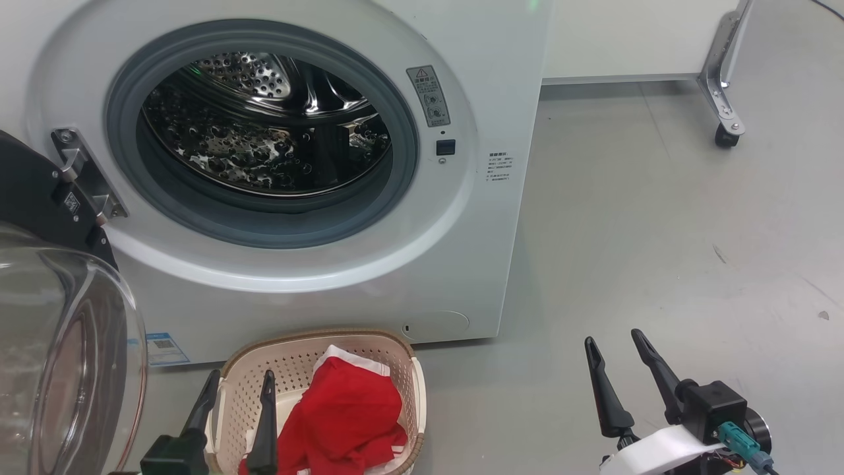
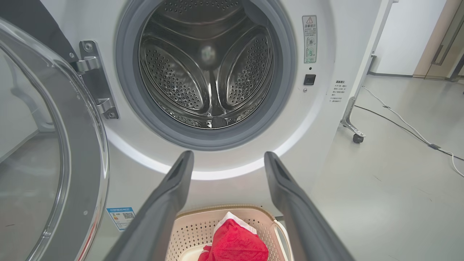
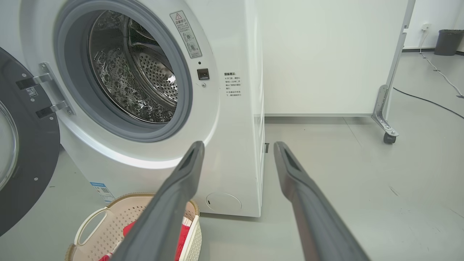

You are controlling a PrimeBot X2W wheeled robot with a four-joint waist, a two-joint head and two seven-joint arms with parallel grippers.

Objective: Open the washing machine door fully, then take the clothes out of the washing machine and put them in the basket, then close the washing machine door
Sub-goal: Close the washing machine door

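Note:
The white washing machine [image 1: 461, 218] stands with its door [image 1: 59, 343] swung wide to the left on its hinge [image 1: 82, 175]. Its steel drum [image 1: 264, 125] holds nothing that I can see. On the floor in front sits the cream basket [image 1: 415, 389], and the red clothes [image 1: 346, 409] with white trim lie in it. My left gripper [image 1: 241, 379] is open just above the basket's left side, nothing between its fingers. My right gripper [image 1: 613, 336] is open over bare floor to the right. In the left wrist view the left gripper [image 2: 228, 156] faces the drum [image 2: 208, 69], with the clothes [image 2: 235, 241] below.
A white panel on a metal leg with a caster [image 1: 725, 135] stands at the back right. Cables [image 2: 409, 127] run over the grey floor on the right. A dark bin [image 3: 447, 41] stands far off. The glass door bowl [image 2: 36, 145] bulges close on the left.

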